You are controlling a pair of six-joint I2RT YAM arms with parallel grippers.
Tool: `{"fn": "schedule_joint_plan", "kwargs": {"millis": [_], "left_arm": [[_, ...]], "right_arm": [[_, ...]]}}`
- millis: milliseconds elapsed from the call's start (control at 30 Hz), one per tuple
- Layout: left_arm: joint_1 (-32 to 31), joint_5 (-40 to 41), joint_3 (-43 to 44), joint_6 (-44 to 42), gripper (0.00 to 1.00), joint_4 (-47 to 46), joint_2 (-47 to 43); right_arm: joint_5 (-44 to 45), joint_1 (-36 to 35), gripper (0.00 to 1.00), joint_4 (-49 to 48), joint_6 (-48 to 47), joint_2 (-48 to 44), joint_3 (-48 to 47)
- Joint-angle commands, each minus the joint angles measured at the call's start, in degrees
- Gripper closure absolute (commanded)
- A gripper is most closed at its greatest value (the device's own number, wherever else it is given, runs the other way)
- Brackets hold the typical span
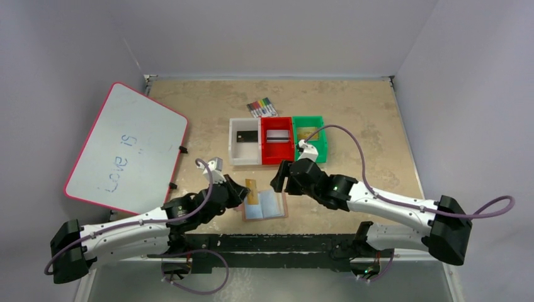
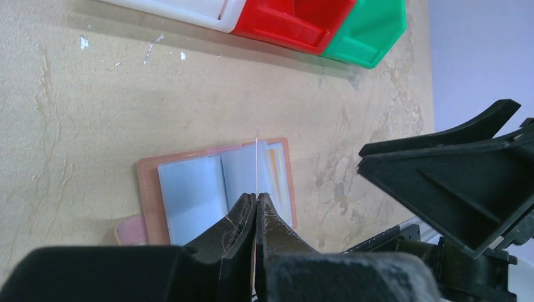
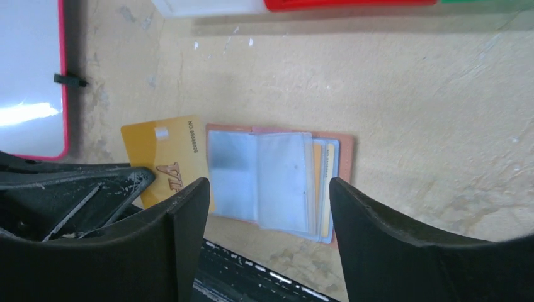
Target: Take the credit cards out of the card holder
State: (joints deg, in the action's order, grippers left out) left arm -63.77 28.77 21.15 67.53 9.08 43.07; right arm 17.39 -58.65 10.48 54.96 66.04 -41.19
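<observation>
Card holder lies open and flat on the worktop, near the front edge between your two arms, clear pockets facing up. Your left fingers are pinched narrow on a gold card. The card is held up over the holder's left part. In the left wrist view the card is only a thin edge-on line, its lower part hidden inside the fingers. In the right wrist view its lower corner is cut off by black finger parts, and the print on it is only partly readable. Your right fingers stand wide apart, holding nothing, with the holder showing in the gap between them; contact with it cannot be judged. An orange-yellow strip shows at the holder's right-hand pocket and looks like card edges, but you cannot count them. Beyond the holder stand three bins in a row: white bin with a black card, red bin with a silver-grey card, and green bin with a yellowish card, partly crossed by the right arm's cable. A marker pack lies behind the bins. A whiteboard sits at left, its writing reading "Love is".
</observation>
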Motion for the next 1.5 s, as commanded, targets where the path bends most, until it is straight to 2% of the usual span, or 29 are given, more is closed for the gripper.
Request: {"fn": "schedule_joint_plan", "kwargs": {"millis": [0,200,333,433,700,1033,1300,1467], "left_arm": [[0.02,0.17,2.32,-3.69,1.0,-3.19,-1.71],[0.05,-0.33,1.98,-5.21,1.0,-6.01,-3.86],[0.03,-0.81,1.86,-6.14,1.0,-7.84,-5.51],[0.05,-1.14,0.96,-6.32,1.0,-10.18,-6.38],[-0.04,-5.2,-1.39,-6.0,1.0,-18.61,-5.9],[0.01,-8.01,-2.19,-5.65,1.0,-22.32,-6.02],[-0.02,-9.87,-3.39,-5.88,1.0,-25.96,-7.24],[-0.02,-11.56,-3.74,-5.95,1.0,-28.68,-7.46]], "right_arm": [[5.05,1.78,0.24,0.31,-0.63,-3.41,0.09],[-9.39,10.85,0.14,-15.16,-8.05,-9.9,7.52],[-12.37,11.02,0.1,-22.0,-9.21,-14.65,11.56],[-17.05,11.16,0.1,-26.15,-9.47,-16.1,13.56],[-30.04,12.07,0.22,-35.6,-7.9,-12.18,15.46],[-42.6,16.07,0.39,-47.79,-4.71,-8.22,18.19],[-50.17,18.39,0.47,-55.43,-2.58,-6.98,19.73],[-51.72,19.07,0.49,-57.23,-1.43,-5.48,20.1]]}}
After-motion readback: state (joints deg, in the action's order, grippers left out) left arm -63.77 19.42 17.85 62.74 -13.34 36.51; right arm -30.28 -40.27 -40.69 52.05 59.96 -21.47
